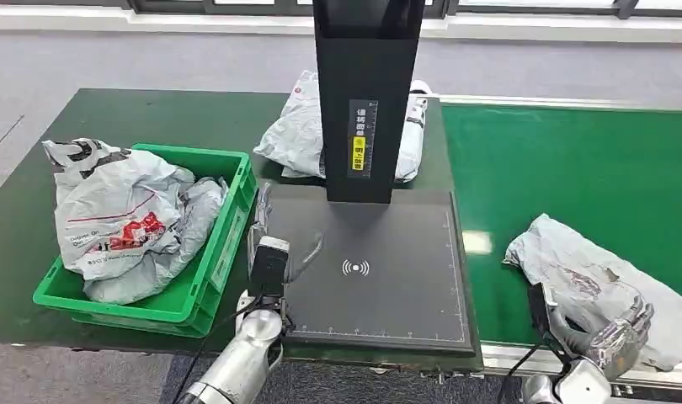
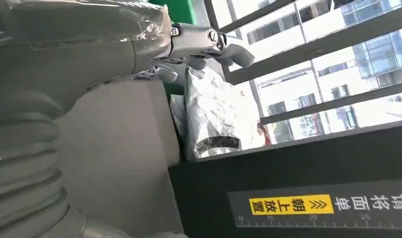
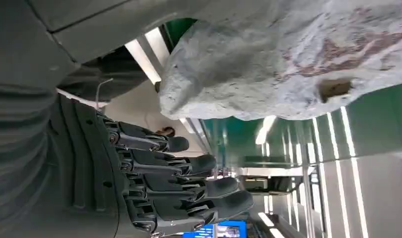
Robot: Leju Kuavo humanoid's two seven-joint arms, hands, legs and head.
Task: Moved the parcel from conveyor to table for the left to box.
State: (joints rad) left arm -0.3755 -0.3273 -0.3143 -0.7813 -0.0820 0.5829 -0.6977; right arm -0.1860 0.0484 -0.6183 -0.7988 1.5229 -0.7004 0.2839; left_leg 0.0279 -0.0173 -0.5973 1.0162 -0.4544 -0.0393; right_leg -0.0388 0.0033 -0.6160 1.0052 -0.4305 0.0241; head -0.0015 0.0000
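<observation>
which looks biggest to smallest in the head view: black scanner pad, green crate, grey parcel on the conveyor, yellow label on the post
1. black scanner pad
2. green crate, nearly alike in spread, so unsure
3. grey parcel on the conveyor
4. yellow label, by far smallest

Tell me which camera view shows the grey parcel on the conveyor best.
The head view: the whole grey parcel lies on the green conveyor, with the right hand at its near edge. The right wrist view gives a close-up of part of its crumpled surface. The left wrist view faces the scanner stand instead.
</observation>
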